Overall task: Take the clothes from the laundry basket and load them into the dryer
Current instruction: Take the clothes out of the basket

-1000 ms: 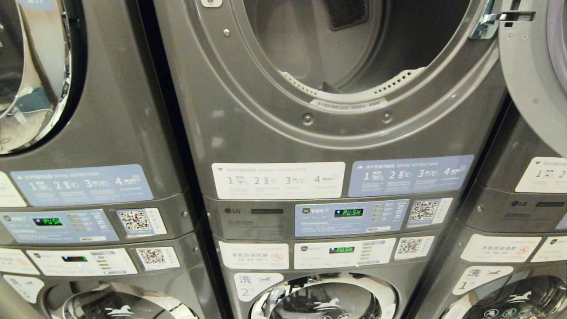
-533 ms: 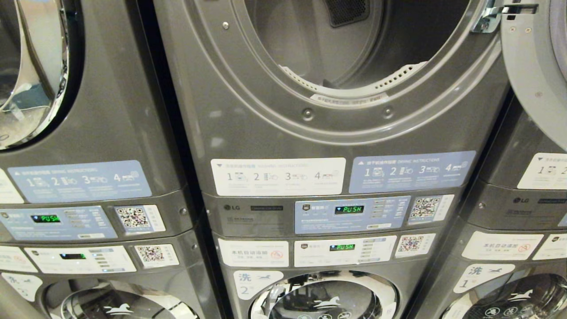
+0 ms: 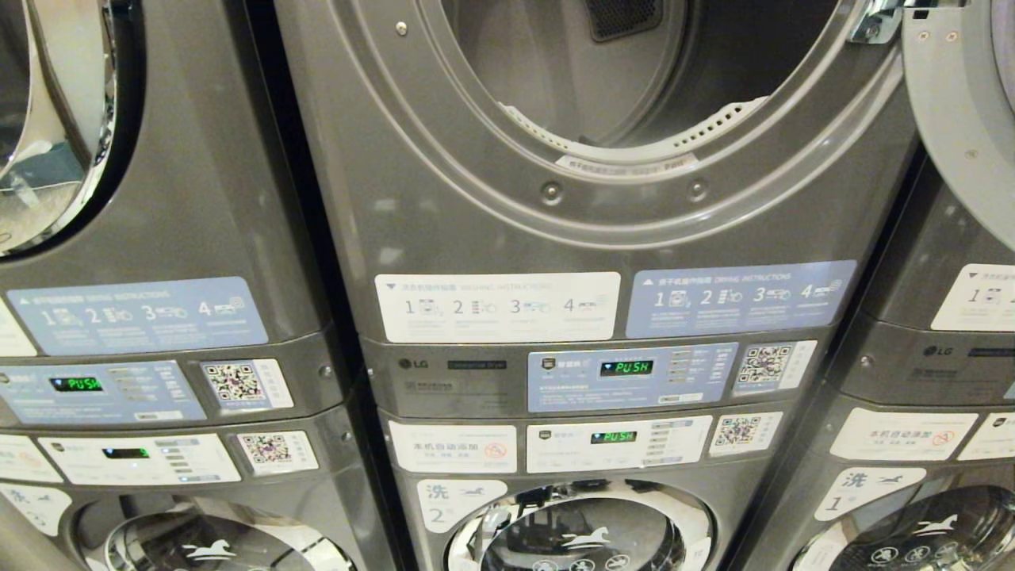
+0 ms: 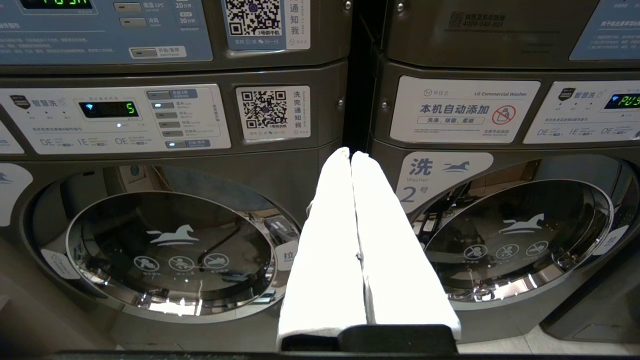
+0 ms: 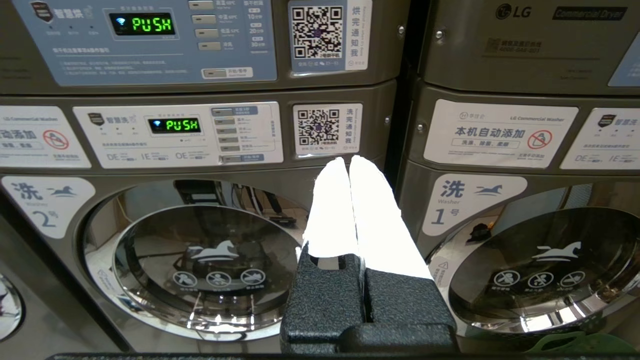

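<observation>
The dryer (image 3: 444,198) fills the middle of the head view. Its round mouth stands open and the part of the drum that shows is bare. Its grey door (image 3: 951,95) is swung out to the right. Neither arm shows in the head view. My left gripper (image 4: 350,152) is shut and holds nothing, pointing at the gap between two washers. My right gripper (image 5: 348,159) is also shut and holds nothing, in front of the seam between the washers marked 2 and 1. A sliver of the green laundry basket (image 5: 575,344) shows low down, below washer 1. The clothes are out of view.
Beneath the dryer sits washer 2 (image 4: 515,235) with its chrome-ringed door closed. Washer 1 (image 5: 540,270) stands to the right, and another stack with a closed dryer door (image 3: 47,119) to the left. Control panels (image 3: 626,373) read PUSH.
The whole head picture has slid upward a little, so the camera has dipped. Nothing among the machines has moved.
</observation>
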